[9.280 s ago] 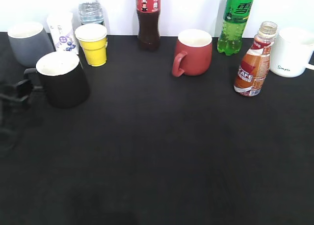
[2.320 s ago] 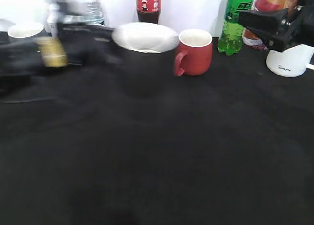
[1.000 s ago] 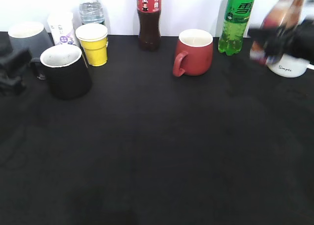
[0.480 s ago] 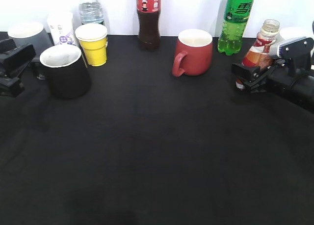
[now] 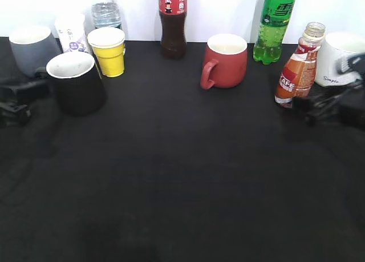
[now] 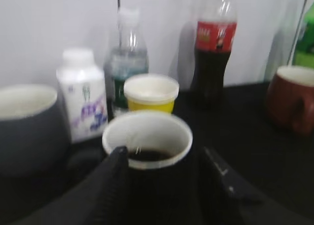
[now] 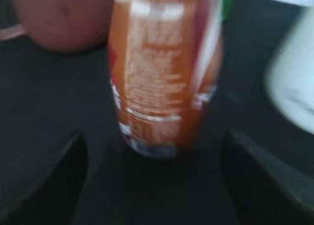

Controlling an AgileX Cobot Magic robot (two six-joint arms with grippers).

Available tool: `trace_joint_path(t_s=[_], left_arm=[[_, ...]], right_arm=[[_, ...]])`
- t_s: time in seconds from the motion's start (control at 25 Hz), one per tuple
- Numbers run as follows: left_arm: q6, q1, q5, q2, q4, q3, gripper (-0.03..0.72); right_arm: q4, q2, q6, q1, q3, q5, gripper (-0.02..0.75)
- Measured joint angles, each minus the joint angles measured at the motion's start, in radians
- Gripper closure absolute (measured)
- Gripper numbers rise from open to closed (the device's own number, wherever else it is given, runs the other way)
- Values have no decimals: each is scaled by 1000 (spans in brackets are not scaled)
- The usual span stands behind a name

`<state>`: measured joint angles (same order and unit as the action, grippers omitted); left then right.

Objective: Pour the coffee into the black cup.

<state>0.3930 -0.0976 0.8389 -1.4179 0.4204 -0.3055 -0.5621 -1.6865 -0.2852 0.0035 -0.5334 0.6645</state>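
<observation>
The black cup [image 5: 75, 85] stands at the left of the black table; in the left wrist view [image 6: 147, 151] dark liquid shows in its white inside. My left gripper [image 5: 17, 96] is open, at the cup's left by its handle; its fingers [image 6: 162, 154] frame the cup without gripping it. The coffee bottle [image 5: 296, 68] stands upright and uncapped at the right, with brown liquid inside. My right gripper [image 5: 322, 105] is open and blurred, just right of and in front of the bottle. In the right wrist view its fingers [image 7: 154, 137] spread wide on either side of the bottle [image 7: 164, 78].
Along the back stand a grey mug [image 5: 28, 45], white bottle [image 5: 71, 36], water bottle [image 5: 106, 11], yellow cup [image 5: 108, 51], cola bottle [image 5: 172, 22], red mug [image 5: 225, 61] and green soda bottle [image 5: 275, 25]. A white mug [image 5: 336, 59] is right behind the coffee bottle.
The right gripper has let go of the coffee bottle and pulled back to the right; the bottle stands free. The left gripper has moved beside the black cup.
</observation>
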Motion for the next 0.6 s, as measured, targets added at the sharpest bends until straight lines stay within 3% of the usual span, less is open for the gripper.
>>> trace_joint_path(t_s=[0.04, 0.08, 0.2, 0.28, 0.32, 0.36, 0.4, 0.48, 0.6], left_arm=[[55, 0, -64, 32, 34, 0, 162], [94, 0, -149, 78, 72, -4, 155], [200, -24, -596, 215, 126, -109, 152], [207, -119, -908, 294, 54, -197, 152], [209, -183, -1063, 330, -1, -246, 152], [210, -241, -1198, 367, -36, -290, 152], [210, -334, -1374, 444, -58, -351, 162], [210, -412, -1481, 545, -72, -390, 183], [165, -505, -1668, 801, -92, -396, 201]], right_arm=[[0, 41, -8, 0, 1, -52, 81], [2, 154, -18, 0, 2, -245, 81], [10, 267, -138, 5, -16, -490, 87], [45, 304, -195, 76, -77, -713, 97], [107, 336, -200, 155, -151, -905, 106], [130, 347, -201, 179, -179, -973, 108], [173, 404, -194, 236, -242, -1132, 120], [194, 504, -174, 276, -259, -1222, 130], [314, 794, -19, 286, -260, -1385, 140]])
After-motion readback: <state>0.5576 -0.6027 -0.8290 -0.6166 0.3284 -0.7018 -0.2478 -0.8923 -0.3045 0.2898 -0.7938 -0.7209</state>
